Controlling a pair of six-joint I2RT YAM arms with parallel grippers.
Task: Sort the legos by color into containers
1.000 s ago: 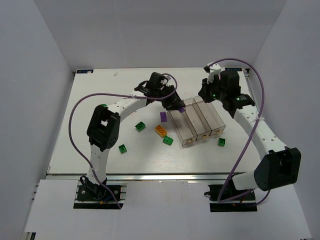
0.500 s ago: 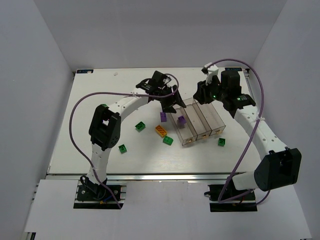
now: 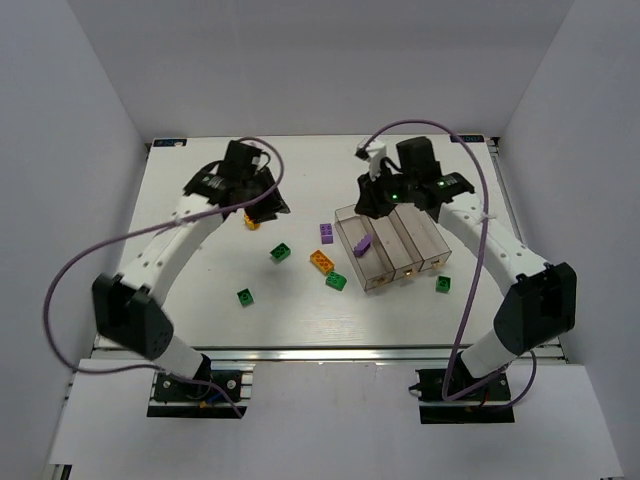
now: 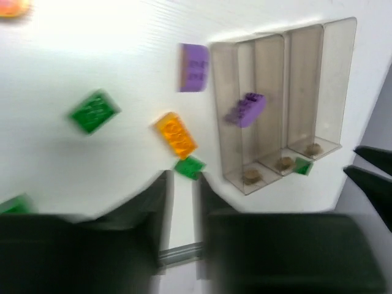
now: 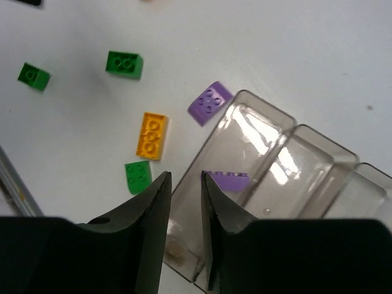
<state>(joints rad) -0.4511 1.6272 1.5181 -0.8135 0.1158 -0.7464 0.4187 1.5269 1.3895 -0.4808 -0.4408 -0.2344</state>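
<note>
Your left gripper hangs over the far left of the bench. Its jaws stand a narrow gap apart with nothing between them, though that view is blurred. Just beside it lies an orange brick. Nearer you sits a green brick, and a second green brick lies further in. Toward the middle, a second orange brick lies close to a third green brick. A purple brick rests on the bench just left of the bins. A second purple brick lies askew inside the left bin. Your right gripper hovers above the bins' far end, jaws slightly spread and pinching nothing. A last green brick sits on the bench near the bins' near right corner.
</note>
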